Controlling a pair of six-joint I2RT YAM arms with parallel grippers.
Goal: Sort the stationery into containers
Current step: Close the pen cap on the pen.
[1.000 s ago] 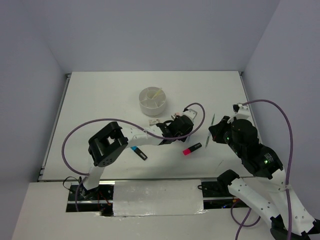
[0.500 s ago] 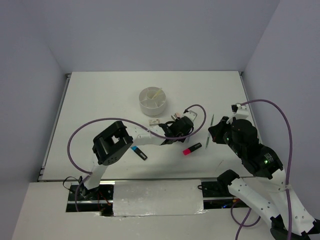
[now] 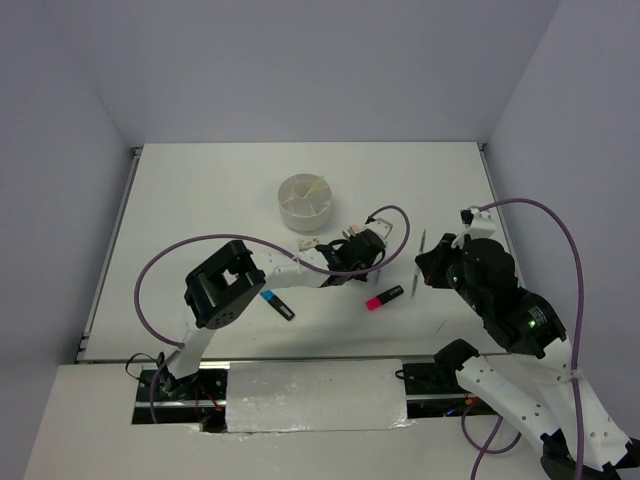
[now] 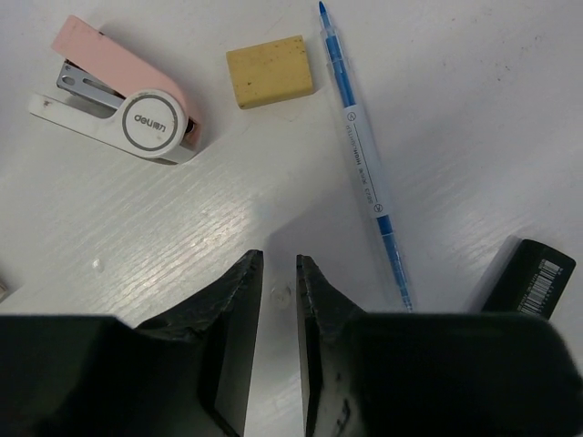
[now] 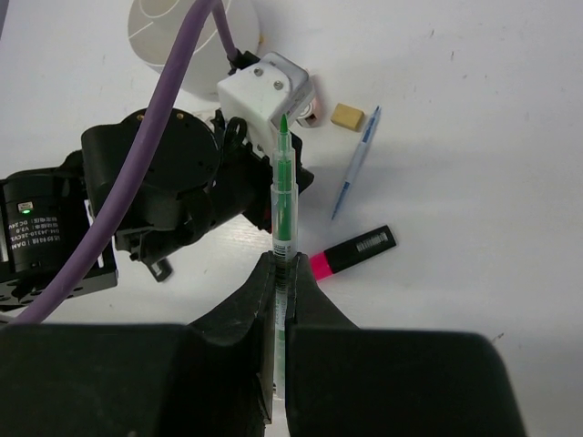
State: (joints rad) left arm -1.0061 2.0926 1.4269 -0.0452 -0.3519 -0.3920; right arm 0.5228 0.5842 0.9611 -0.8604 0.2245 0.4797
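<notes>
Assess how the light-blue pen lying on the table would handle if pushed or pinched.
The light-blue pen looks slim and round-barrelled, so a sideways push would probably roll it across the smooth table. It appears rigid plastic and likely light, so it should lift without sagging. Its glossy, narrow barrel might pivot in an off-centre pinch.

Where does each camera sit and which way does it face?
Top external: above and behind the bases, looking down on the table; left arm and right arm show.
Left wrist: on the left arm, looking down past slightly parted left fingers at light-blue pen, beige eraser, stapler.
Right wrist: looking past right fingers clamping the green pen toward the left arm.
Shared by both wrist views: light-blue pen, eraser.
</notes>
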